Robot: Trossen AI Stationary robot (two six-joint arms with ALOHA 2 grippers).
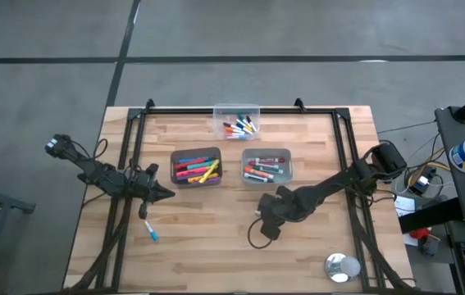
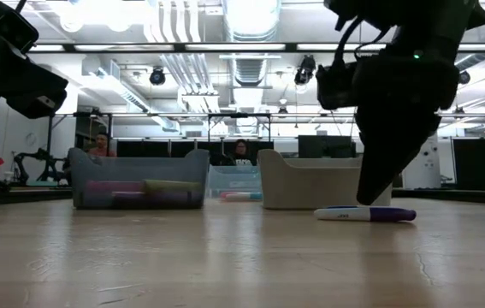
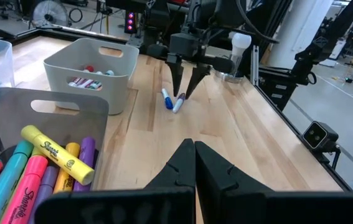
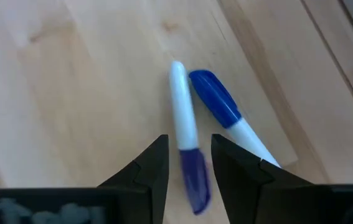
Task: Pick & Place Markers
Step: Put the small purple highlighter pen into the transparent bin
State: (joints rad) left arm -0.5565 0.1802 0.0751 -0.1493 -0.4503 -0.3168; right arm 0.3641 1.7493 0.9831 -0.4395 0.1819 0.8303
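Purple-capped marker (image 4: pixel 187 143) flat, lengthwise between right gripper (image 4: pixel 188 163) fingers

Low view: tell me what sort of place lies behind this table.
Probably a robotics lab or open industrial workspace. Exposed ceiling ducts and strip lights run overhead, seated people work at monitors in the background, and the wooden table sits on a concrete floor.

The table (image 1: pixel 216 238) is pale wood in planked strips, smooth with a soft sheen and visible grain. Two markers (image 4: pixel 185 124) under the right tool (image 4: pixel 188 163) look like glossy plastic, white barrels with blue and purple caps. That tool's fingers (image 4: pixel 148 168) are matt black. The grey bins (image 3: pixel 86 68) are matt plastic; the one at twelve o'clock (image 1: pixel 237 120) is clear.
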